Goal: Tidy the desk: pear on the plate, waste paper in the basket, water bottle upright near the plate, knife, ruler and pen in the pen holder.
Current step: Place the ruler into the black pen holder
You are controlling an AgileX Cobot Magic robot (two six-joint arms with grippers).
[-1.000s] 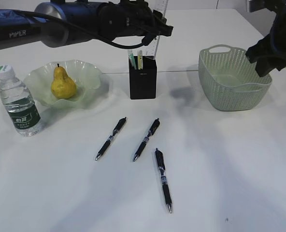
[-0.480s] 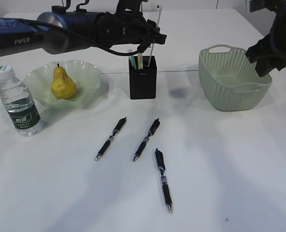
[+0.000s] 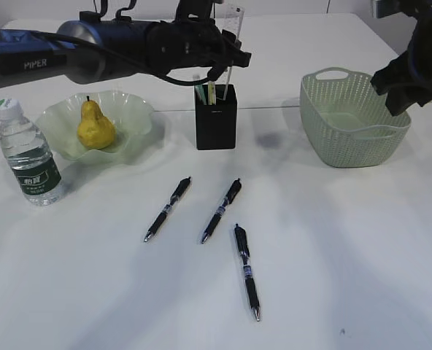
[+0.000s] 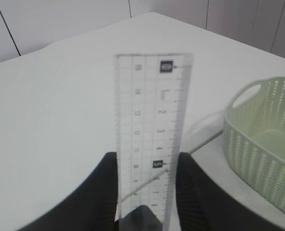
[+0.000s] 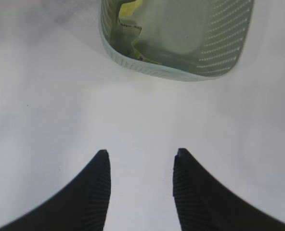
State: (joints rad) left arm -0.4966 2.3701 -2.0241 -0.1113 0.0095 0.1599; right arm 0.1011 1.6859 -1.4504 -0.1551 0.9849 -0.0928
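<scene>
Left claw: we see the left gripper (image 4: 143,166) clamped on the ruler (image 4: 152,130), one dark finger pressed against each long edge, the ruler standing upright between them.
Ruler: in the exterior view we find it held above the pen holder (image 3: 216,117), its lower end near the opening; whether it touches the rim we cannot tell.
Right claw: the right gripper (image 5: 141,156) hangs with its jaws parted and nothing between them, over the bare desk (image 3: 333,248) just beside the basket (image 3: 351,127).
Waste paper: we see the yellow waste paper (image 5: 128,12) lying inside the basket.
Pear: the pear (image 3: 95,126) sits on the plate (image 3: 132,117).
Water bottle: the water bottle (image 3: 28,153) stands upright just beside the plate, to its left.
Pen holder: we make out two pastel knives (image 3: 205,90) standing in it.
Pens: three pens (image 3: 221,210) lie flat on the desk in front of the pen holder, apart from each other.
</scene>
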